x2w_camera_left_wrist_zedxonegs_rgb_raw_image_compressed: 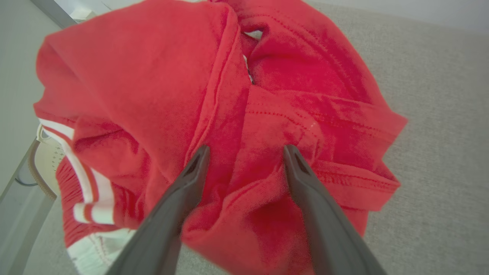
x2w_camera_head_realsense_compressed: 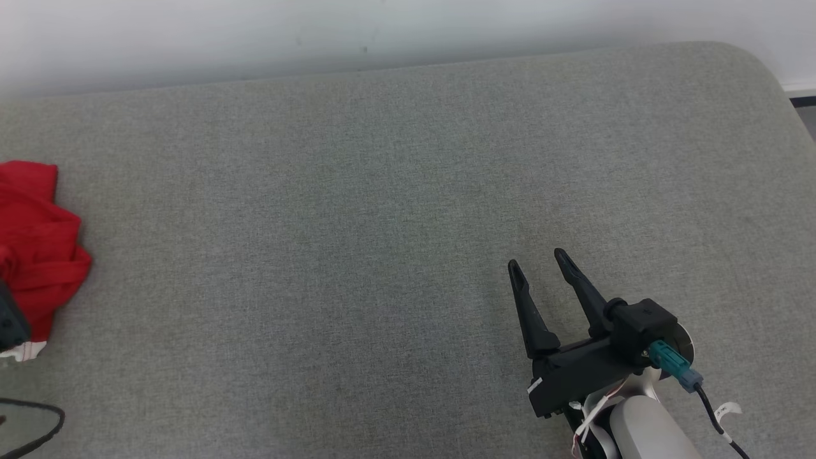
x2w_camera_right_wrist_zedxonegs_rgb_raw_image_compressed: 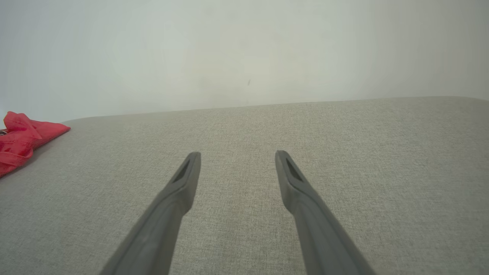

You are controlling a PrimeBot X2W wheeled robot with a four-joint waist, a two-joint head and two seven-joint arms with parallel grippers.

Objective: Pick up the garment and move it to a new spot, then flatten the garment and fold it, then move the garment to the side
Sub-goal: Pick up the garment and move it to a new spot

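Nearest the head camera, the black two-fingered right end effector (x2w_camera_head_realsense_compressed: 537, 259) hung at lower right over the grey fabric-covered bench (x2w_camera_head_realsense_compressed: 382, 191), fingers spread wide with nothing between them. White tags (x2w_camera_head_realsense_compressed: 727, 410) on its cable were too small to read. The crumpled red cloth garment (x2w_camera_head_realsense_compressed: 38, 242) lay at the bench's left side, cut off by the frame edge.

From the left wrist, the left end effector (x2w_camera_left_wrist_zedxonegs_rgb_raw_image_compressed: 246, 148) stood wide apart close over that garment, whose white-striped trim (x2w_camera_left_wrist_zedxonegs_rgb_raw_image_compressed: 93, 191) showed there; contact could not be judged.

From the right wrist, the garment sat far left, well apart from the parted fingers.
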